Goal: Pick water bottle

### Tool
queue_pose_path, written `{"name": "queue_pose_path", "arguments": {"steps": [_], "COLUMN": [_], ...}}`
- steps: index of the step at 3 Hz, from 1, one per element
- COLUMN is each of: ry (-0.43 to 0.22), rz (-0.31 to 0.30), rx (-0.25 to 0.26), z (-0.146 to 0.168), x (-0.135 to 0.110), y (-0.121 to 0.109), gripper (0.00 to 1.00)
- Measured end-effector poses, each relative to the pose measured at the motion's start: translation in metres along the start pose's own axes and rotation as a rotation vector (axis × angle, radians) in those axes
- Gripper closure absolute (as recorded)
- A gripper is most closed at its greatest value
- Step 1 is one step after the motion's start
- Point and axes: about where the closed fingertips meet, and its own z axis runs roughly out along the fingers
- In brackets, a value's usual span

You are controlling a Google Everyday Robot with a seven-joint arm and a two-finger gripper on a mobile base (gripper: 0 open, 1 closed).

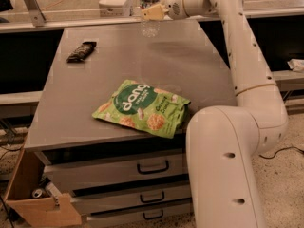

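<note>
While upright, water bottle point(149, 28) at gripper point(152, 12).

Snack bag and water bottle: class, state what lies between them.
In the camera view, only bare table lies between the snack bag and the water bottle. The gripper is at the bottle, by the table's far edge.

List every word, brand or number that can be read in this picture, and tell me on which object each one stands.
"dang": white brand word on the green snack bag lying on the table.
Smaller print on the same bag: too blurred to read.
Dark wrapper: no text can be read.
Water bottle: label cannot be read; the gripper is at the bottle, at the table's far edge.
</note>
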Motion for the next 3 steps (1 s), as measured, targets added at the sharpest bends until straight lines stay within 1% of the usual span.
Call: {"name": "queue_pose_path", "arguments": {"steps": [1, 2, 3], "ry": [0.023, 0.005, 0.009], "rz": [-0.071, -0.084, -0.082], "rx": [-0.031, -0.081, -0.094], "z": [-0.048, -0.096, -0.094], "x": [-0.015, -0.017, -0.014], "y": [0.011, 0.02, 0.023], "gripper": [1.0, 1.0, 1.0]}}
